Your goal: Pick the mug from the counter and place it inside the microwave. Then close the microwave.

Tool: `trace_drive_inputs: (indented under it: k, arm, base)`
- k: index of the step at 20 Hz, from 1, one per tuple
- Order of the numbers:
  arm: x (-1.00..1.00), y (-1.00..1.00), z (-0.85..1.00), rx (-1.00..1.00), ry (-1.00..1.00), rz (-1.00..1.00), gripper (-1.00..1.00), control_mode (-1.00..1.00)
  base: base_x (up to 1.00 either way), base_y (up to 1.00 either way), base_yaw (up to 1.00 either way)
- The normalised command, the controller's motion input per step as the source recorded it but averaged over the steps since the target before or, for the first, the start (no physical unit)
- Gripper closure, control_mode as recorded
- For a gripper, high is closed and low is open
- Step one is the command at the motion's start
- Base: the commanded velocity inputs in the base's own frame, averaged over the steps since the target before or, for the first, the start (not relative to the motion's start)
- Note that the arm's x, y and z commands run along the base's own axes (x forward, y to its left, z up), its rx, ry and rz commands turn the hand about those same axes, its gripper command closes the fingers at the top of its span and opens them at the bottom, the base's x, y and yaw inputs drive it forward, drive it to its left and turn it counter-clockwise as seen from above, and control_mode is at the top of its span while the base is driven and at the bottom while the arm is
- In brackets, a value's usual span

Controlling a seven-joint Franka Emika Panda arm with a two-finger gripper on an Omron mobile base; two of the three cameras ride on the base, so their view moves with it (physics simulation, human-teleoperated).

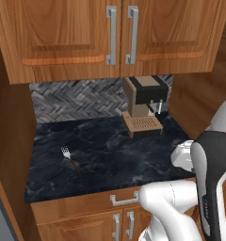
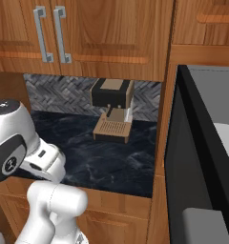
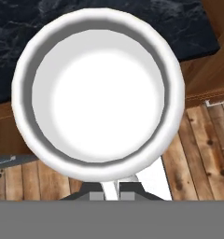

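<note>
Mug is pinched by its handle in the closed gripper, hanging mouth-up past the counter's front edge over the wood floor, probably lifted clear so it can swing right toward the open microwave.

The fingers grip the mug over the counter edge.

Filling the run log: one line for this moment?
phase: carry | pincer: shut on small white rounded mug | mug: lifted past black marble counter edge | large black microwave: door open
</note>
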Motion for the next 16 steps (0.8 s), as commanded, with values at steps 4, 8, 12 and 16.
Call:
trace_drive_inputs:
  k: [4,8,12,16]
  arm:
    - [-0.26,0.10,0.02,-0.02,0.00,0.03,1.00,-1.00]
    - [0.00,0.00,0.00,0.00,0.00,0.00,1.00,-1.00]
    - [0.41,0.00,0.00,0.00,0.00,0.01,1.00,-1.00]
    - [0.36,0.00,0.00,0.00,0.03,0.02,1.00,-1.00]
  base:
    - [0.00,0.00,0.00]
    - [0.00,0.00,0.00]
    - [0.00,0.00,0.00]
    - [0.00,0.00,0.00]
